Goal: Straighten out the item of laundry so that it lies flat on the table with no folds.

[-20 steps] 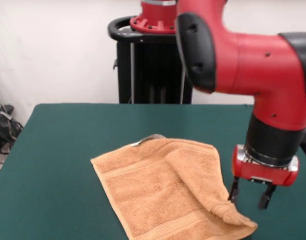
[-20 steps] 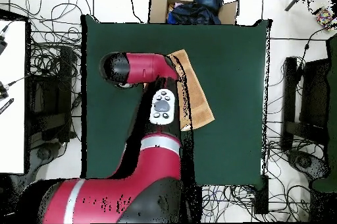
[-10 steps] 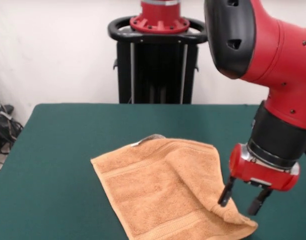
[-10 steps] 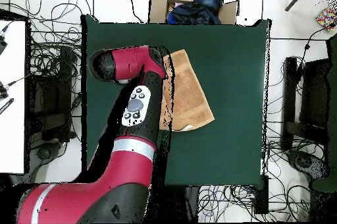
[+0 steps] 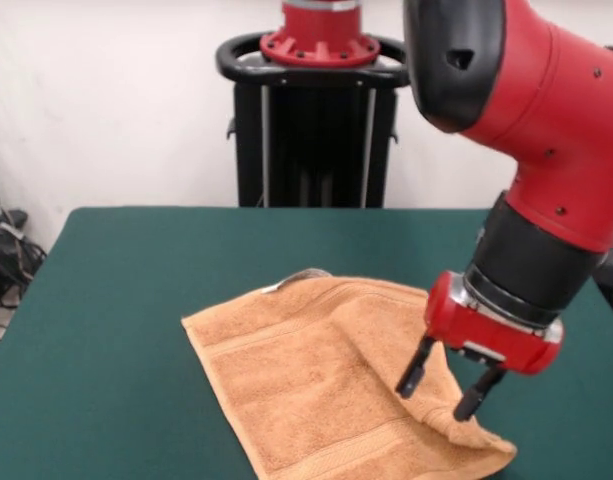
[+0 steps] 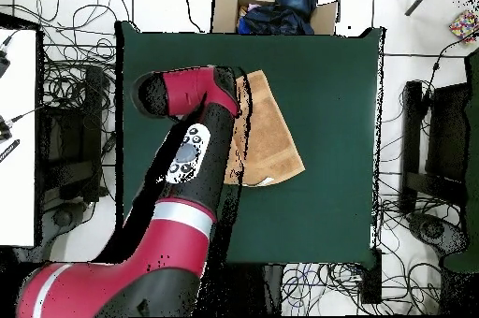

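A: Where is the towel (image 5: pixel 316 375) sitting?

B: On the dark green counter (image 5: pixel 126 290), toward the near side in the front view and a little toward the picture's right. From overhead the towel (image 6: pixel 269 132) lies near the middle of the counter (image 6: pixel 327 118), with the red arm (image 6: pixel 182 193) covering its left edge.

A: Is it flat?

B: No. The left part lies smooth, with a woven band running along the near edge and another near the far edge. The right side is folded over on itself, and a raised ridge runs from the far right corner down to a bunched corner at the near right. A small pale tag (image 5: pixel 286 281) pokes up at the far edge.

A: And the gripper (image 5: pixel 438 384)?

B: It hangs tilted over the folded right side, its two dark fingers (image 5: pixel 413 368) spread apart with the ridge of cloth between them. The jaws are open, holding nothing. The tips look to be touching or just above the cloth; I can't tell which from this angle.

A: Anything else in sight?

B: The black pedestal (image 5: pixel 314 120) behind the counter, and overhead a cardboard box (image 6: pixel 273 6) of dark cloth just beyond the counter's top edge.
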`<state>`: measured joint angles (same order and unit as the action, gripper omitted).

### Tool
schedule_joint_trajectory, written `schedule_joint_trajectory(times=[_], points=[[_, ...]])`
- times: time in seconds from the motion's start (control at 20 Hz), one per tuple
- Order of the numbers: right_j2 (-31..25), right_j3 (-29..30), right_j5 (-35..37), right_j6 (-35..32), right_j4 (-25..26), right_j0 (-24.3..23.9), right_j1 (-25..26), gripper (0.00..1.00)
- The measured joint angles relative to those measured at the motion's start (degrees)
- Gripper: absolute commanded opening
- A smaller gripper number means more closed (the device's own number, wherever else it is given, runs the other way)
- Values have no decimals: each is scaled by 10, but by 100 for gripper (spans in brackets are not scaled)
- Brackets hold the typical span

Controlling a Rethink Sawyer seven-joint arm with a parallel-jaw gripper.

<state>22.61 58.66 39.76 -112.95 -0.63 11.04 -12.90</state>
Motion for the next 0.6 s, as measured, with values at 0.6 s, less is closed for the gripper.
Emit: schedule_joint_trajectory(times=[0.6], points=[[1, 39, -66, -1, 0, -59, -66, 100]])
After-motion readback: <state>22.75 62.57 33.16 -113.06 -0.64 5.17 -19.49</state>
